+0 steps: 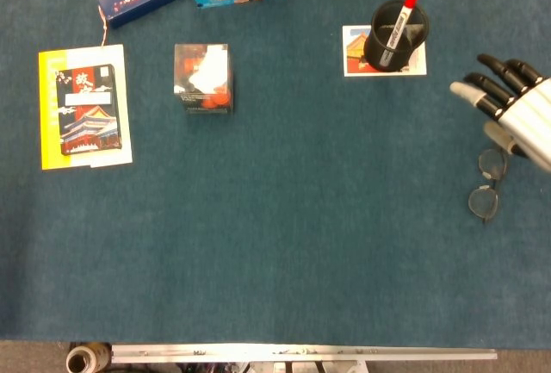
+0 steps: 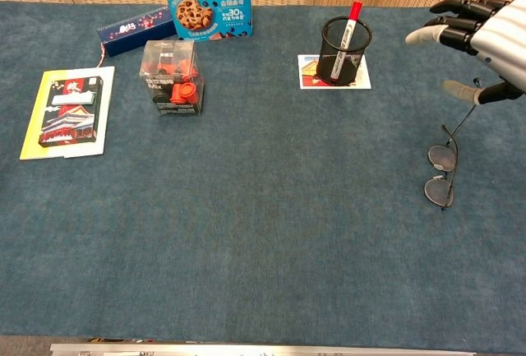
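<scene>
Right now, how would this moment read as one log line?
right hand: open, raised | eyeglasses: on table, below it | left hand: not in view

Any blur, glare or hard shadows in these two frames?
Head view: flat even light, glare on the clear plastic box, right hand cut by the frame edge, sharp. Chest view: equally even; glasses crisp with faint shadow; hand's fingertips slightly soft.

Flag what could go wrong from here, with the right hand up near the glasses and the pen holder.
The right hand hangs open above the glasses, holding nothing. A careless descent could press the fingers onto the lenses or bend the raised temple arm. A sweep toward the mesh pen holder could tip it, since the marker leans out over its rim.
</scene>
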### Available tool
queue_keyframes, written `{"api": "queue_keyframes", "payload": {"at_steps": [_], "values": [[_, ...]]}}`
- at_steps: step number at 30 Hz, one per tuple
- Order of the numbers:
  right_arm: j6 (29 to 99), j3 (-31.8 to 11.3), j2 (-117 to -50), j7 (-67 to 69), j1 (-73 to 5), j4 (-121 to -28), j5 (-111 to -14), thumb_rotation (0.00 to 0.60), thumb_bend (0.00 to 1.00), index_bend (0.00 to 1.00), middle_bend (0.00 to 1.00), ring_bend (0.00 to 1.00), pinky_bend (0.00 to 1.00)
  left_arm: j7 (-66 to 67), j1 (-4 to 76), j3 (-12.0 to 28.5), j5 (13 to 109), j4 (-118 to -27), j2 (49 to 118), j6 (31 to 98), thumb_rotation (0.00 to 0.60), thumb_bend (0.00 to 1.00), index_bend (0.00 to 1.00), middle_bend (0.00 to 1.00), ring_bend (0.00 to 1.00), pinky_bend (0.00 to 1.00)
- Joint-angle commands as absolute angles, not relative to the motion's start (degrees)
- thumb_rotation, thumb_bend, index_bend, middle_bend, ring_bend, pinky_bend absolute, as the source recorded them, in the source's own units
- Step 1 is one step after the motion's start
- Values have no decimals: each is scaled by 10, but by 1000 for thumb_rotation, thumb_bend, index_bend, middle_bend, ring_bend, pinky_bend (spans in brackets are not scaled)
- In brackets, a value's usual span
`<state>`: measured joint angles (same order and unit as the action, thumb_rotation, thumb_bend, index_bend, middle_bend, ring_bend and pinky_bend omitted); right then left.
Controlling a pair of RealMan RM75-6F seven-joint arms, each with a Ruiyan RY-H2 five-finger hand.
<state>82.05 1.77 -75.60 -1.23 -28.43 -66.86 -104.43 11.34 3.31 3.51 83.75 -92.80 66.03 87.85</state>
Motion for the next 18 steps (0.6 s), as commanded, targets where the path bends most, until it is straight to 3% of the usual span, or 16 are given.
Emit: {"api": "queue_keyframes", "payload": {"at_steps": [1, 10, 18], "values": [[825, 13, -745, -23, -284, -677, -1042, 600, 294, 238, 294, 136, 291, 114, 34, 36, 836, -928, 660, 877, 600, 522, 516, 528, 504, 627], [814, 8, -712, -48, -269, -671, -1015, 600, 294, 238, 294, 136, 291, 114, 34, 35, 835, -927, 661, 876, 600, 521, 516, 528, 504, 627], [808, -5, -721, -29, -264, -627, -988, 600, 293, 238, 294, 136, 291, 117, 35, 34, 832, -925, 663, 871, 600, 521, 516, 528, 504, 627]]}}
